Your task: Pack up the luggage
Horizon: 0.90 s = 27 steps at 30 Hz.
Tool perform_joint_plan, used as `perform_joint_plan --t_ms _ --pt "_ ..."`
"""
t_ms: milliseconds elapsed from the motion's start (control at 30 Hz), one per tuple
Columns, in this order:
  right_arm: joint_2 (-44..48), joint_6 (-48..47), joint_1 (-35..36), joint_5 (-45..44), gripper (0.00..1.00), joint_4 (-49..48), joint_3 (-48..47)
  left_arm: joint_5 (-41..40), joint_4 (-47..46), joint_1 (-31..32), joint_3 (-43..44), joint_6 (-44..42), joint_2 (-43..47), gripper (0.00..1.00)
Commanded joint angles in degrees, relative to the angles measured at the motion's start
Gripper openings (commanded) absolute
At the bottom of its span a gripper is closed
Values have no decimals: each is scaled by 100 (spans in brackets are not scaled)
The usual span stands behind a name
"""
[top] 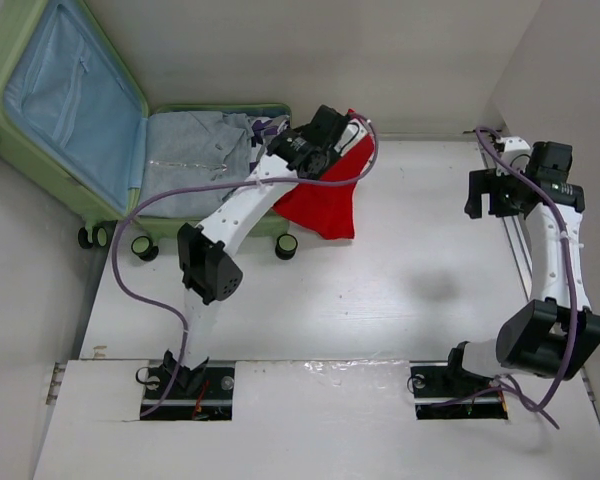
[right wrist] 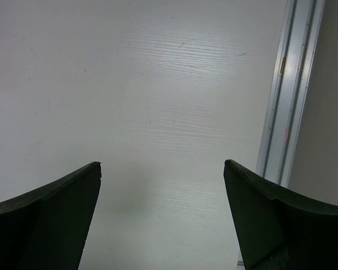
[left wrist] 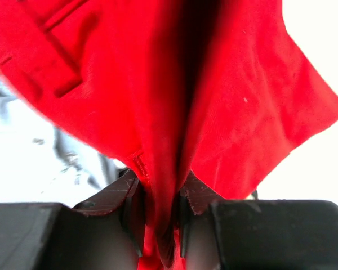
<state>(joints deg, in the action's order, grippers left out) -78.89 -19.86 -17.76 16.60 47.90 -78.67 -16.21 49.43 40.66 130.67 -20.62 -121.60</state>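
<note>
Left jaws pinch the red garment (left wrist: 231, 107), cloth fanning out ahead of them. The open luggage (top: 70, 100) lies just beside them, grey clothes (top: 190, 150) inside. Best carry the cloth fully past the rim before releasing. Right jaws spread, empty.

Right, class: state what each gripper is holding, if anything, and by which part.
Left gripper: shut on the red garment, pinching a bunched fold beside a stitched hem. Right gripper: open, holding nothing.

No legible text, label or number anywhere
</note>
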Motion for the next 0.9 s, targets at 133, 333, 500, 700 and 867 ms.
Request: perform_joint_plan --t_ms 133,333,500,700,867 --pt "410 -80 18 -52 95 123 -16 55 93 -1144 1136 -179 1006 0" --pt "533 -80 18 -52 95 123 36 1502 278 -2816 522 -13 1121 0" --pt "480 -80 18 -52 95 175 -77 2946 -411 -3977 -976 -82 1129 0" --pt "366 -27 70 -104 95 228 -78 3966 -1971 -4225 -2080 -293 692 0" --pt "366 -27 124 -219 95 290 -131 3731 -2552 -4225 -1670 -328 251 0"
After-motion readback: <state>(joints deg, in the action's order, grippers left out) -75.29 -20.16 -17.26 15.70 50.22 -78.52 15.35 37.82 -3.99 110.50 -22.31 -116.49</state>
